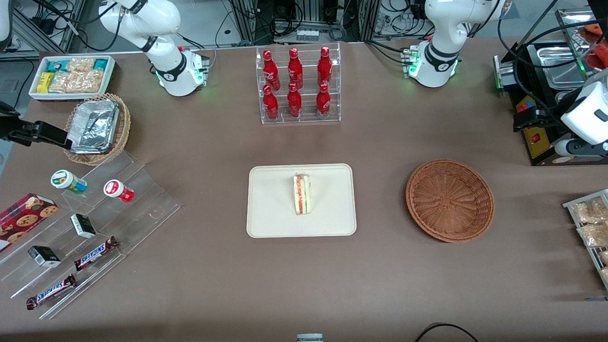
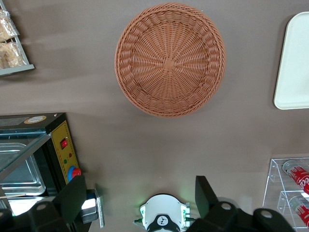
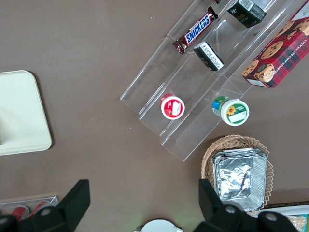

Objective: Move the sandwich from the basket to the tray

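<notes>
The sandwich [image 1: 301,194], a pale wedge with red and green filling on its cut edge, lies on the cream tray [image 1: 266,218] at the table's middle. The reddish-brown wicker basket [image 1: 450,199] sits beside the tray toward the working arm's end, and nothing is in it. In the left wrist view the basket [image 2: 170,59] shows whole and the tray's [image 2: 294,63] corner shows beside it. My gripper [image 2: 140,198] hangs high over the table, farther from the front camera than the basket. Its dark fingers [image 2: 207,193] stand wide apart, open and holding nothing.
A clear rack of red bottles [image 1: 298,85] stands farther back than the tray. A black appliance [image 1: 546,95] and a rack of snack packets [image 1: 591,223] occupy the working arm's end. Acrylic steps with snacks [image 1: 85,223] and a tan basket with foil [image 1: 97,128] lie toward the parked arm's end.
</notes>
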Motion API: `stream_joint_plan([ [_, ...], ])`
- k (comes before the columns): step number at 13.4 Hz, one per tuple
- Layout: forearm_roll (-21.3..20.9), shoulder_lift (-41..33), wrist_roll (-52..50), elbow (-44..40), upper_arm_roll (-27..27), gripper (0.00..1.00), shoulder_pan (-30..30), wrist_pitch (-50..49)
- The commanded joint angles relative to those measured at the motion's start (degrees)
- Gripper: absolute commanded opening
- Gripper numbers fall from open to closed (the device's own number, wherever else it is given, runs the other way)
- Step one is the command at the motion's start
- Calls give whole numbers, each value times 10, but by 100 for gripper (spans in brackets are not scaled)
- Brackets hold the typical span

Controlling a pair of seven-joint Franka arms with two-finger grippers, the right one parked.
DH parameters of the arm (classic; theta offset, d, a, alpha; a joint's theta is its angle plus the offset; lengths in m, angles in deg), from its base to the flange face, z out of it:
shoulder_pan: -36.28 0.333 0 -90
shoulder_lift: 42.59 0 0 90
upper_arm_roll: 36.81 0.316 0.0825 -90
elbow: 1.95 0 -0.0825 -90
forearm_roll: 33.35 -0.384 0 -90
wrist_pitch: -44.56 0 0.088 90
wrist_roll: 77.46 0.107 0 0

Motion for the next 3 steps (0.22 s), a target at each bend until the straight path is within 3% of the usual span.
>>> stream_joint_plan([
  [1,-1,-3,9,-3,5,100,-8,4],
  [3,-4,-3,9,-3,5,100,-9,4],
])
